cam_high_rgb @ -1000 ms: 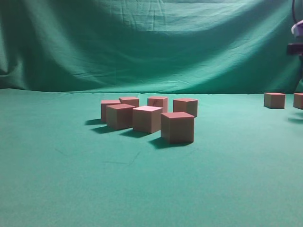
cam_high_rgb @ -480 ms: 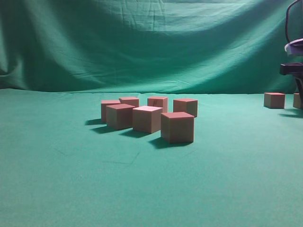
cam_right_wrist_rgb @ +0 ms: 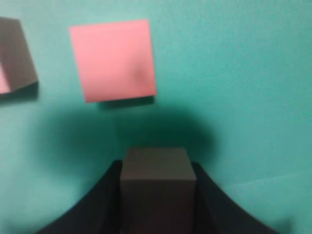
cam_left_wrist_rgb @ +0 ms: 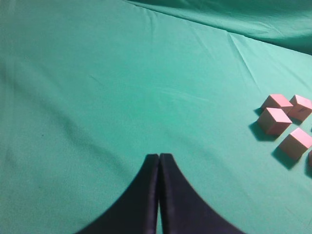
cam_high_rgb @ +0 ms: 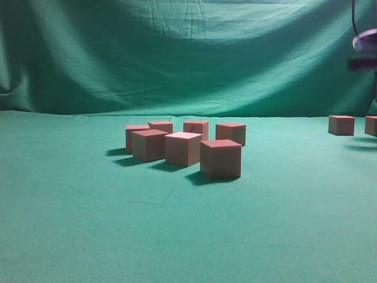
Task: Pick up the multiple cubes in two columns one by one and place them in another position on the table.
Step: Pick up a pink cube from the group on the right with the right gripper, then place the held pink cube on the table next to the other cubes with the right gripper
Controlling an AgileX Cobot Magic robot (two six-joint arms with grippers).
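The right gripper (cam_right_wrist_rgb: 158, 195) has its dark fingers (cam_right_wrist_rgb: 100, 204) clamped on a small wooden cube (cam_right_wrist_rgb: 158, 168) whose face lies in shadow, above the green cloth-covered table (cam_right_wrist_rgb: 243, 97). Just ahead on the cloth sits a pink-topped cube (cam_right_wrist_rgb: 113, 59), another at the left edge (cam_right_wrist_rgb: 14, 53). The left gripper (cam_left_wrist_rgb: 159, 163) is pressed closed, empty, over bare cloth. A cluster of tan-sided, red-topped cubes (cam_high_rgb: 185, 146) stands mid-table.

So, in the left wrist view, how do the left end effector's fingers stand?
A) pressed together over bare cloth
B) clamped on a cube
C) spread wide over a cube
A: the left end effector has its dark fingers meeting above the table, with the cubes off to the side.
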